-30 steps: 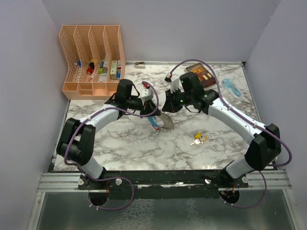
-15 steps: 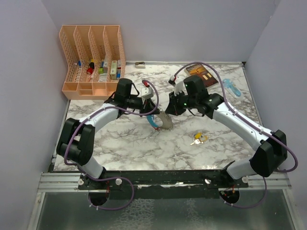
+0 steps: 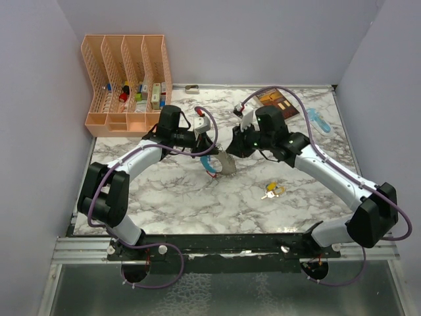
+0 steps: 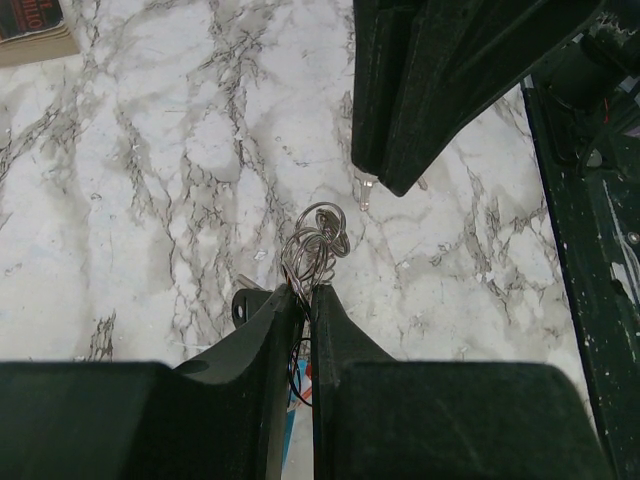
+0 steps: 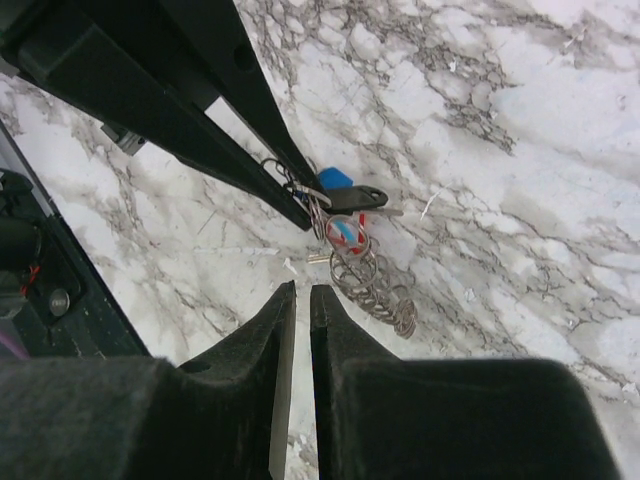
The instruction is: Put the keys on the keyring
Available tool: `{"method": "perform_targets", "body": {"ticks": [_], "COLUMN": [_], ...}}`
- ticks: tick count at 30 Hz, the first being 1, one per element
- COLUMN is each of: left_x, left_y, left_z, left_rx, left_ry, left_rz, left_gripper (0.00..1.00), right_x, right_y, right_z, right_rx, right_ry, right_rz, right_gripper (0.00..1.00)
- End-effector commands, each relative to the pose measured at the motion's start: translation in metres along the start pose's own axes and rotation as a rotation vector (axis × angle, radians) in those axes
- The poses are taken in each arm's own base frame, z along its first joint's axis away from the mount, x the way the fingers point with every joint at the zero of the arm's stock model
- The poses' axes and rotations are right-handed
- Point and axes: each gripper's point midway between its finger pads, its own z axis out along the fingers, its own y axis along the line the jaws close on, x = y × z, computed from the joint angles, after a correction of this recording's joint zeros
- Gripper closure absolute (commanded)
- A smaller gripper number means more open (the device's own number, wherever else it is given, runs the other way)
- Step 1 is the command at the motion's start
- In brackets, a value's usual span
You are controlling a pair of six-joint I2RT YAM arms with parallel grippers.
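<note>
My left gripper (image 4: 305, 295) is clamped on the keyring (image 4: 318, 240): fingertips pinch the coiled wire rings, which stick out just past the tips. The rest of the bunch is hidden under my own fingers in that wrist view; only a black key head left of the fingertips and a sliver of light blue and red in the slit show

My right gripper (image 5: 302, 295) is barely apart, a thin slit with nothing in it. It sits tip to tip with the left one, close but not touching the bunch. From my right wrist the keyring is just ahead of the fingertips, hanging off the left finger ends: blue key head (image 5: 335, 178), black key head (image 5: 360, 197), round tag (image 5: 345, 232) in red, white and blue, then a ring chain (image 5: 375, 290) trailing toward me. Can't tell if the chain rests on the marble table (image 3: 177, 197) or hangs above it

From the top view the bunch is under and between both grippers, partly covered by them. Loose keys (image 3: 272, 191) with something yellow lie on the table on my right arm's side, near my right gripper and apart from it; too small to count. Peach file organizer (image 3: 125, 79) is well behind my left gripper, contents unreadable. A book (image 3: 276, 102) behind the right gripper is partly blocked by cable
</note>
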Motion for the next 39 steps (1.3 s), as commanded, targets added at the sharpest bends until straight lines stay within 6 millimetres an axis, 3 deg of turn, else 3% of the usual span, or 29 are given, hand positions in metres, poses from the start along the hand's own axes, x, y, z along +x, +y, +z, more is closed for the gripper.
{"method": "perform_targets", "body": {"ticks": [1, 14, 19, 22, 25, 29, 39], "left_x": [-0.021, -0.021, -0.021, -0.022, -0.023, -0.023, -0.023], "left_y": [-0.008, -0.010, -0.009, -0.006, -0.001, 0.002, 0.002], "left_z": [-0.004, -0.002, -0.002, -0.002, -0.002, -0.002, -0.003], "left_rx": [0.030, 0.036, 0.031, 0.016, -0.005, -0.015, 0.004], "left_ry": [-0.038, -0.044, -0.043, -0.039, -0.035, -0.034, -0.045], "left_rz": [0.044, 0.041, 0.039, 0.029, 0.017, -0.001, -0.029], "left_gripper": [1.00, 1.00, 1.00, 1.00, 0.85, 0.72, 0.70], "right_x": [-0.027, -0.021, -0.022, -0.022, -0.020, -0.016, -0.007], "right_y": [0.006, 0.004, 0.004, 0.004, 0.003, 0.000, -0.003], "right_z": [0.010, 0.035, 0.037, 0.035, 0.031, 0.022, 0.012], "right_rx": [-0.039, -0.079, -0.081, -0.078, -0.066, -0.032, 0.004], "right_ry": [-0.089, -0.052, -0.055, -0.056, -0.056, -0.066, -0.078], "right_rz": [-0.072, -0.047, -0.051, -0.052, -0.049, -0.045, -0.023], "right_gripper": [0.86, 0.84, 0.98, 0.99, 0.99, 0.99, 0.99]}}
